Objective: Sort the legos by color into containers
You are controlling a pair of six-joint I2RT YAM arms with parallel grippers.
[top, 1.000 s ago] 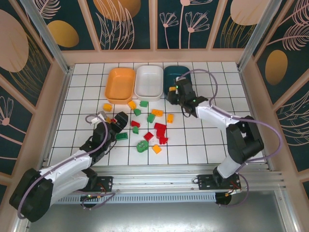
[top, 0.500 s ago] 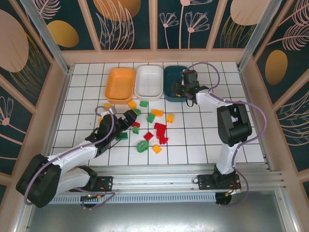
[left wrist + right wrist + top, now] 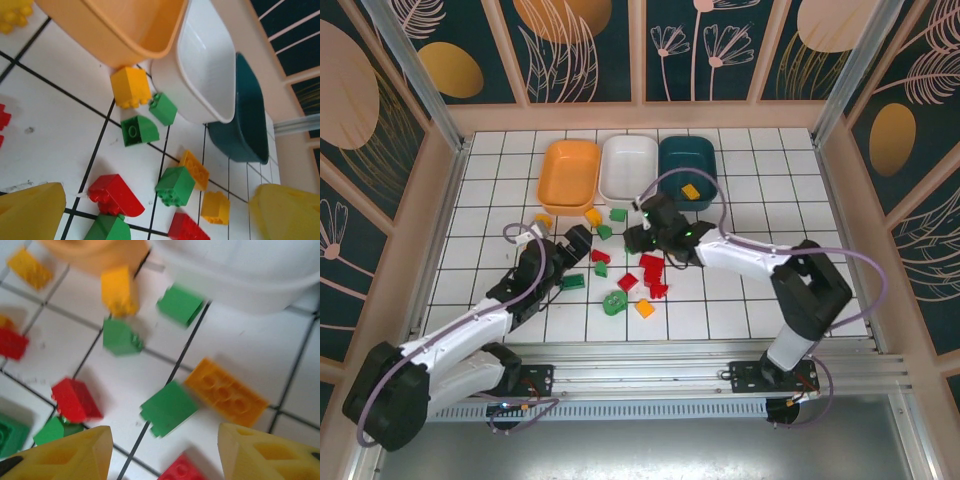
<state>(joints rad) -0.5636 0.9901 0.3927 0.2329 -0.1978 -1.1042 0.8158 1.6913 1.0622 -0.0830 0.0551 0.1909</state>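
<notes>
Tiled table [image 3: 760, 290], white squares, walled on three sides. Containers: orange bin [image 3: 569, 175], white bin [image 3: 628, 168] and dark teal bin [image 3: 687, 165], in a close row along the far edge. Legos, binned: one yellow-orange brick [image 3: 690, 190] inside the dark teal bin, seen from overhead; the left wrist view gives that bin's outer wall, its inside hidden. Legos, loose [image 3: 651, 266]: red, green and yellow-orange mixed at the table's middle, in front of the bins. Left wrist view: yellow brick [image 3: 131, 86] at the orange bin's near corner, two green bricks [image 3: 163, 108] just beside it, below the white bin. Right wrist view, blurred: green brick [image 3: 169, 408] and orange brick [image 3: 227, 391] just beside each other on the tiles. Left gripper [image 3: 577, 241], at the left side of the pile: claw spread wide, nothing between its yellow fingers [image 3: 35, 210]. Right gripper [image 3: 634, 241], over the far side of the pile, near the white bin: claw spread, nothing pinched.
</notes>
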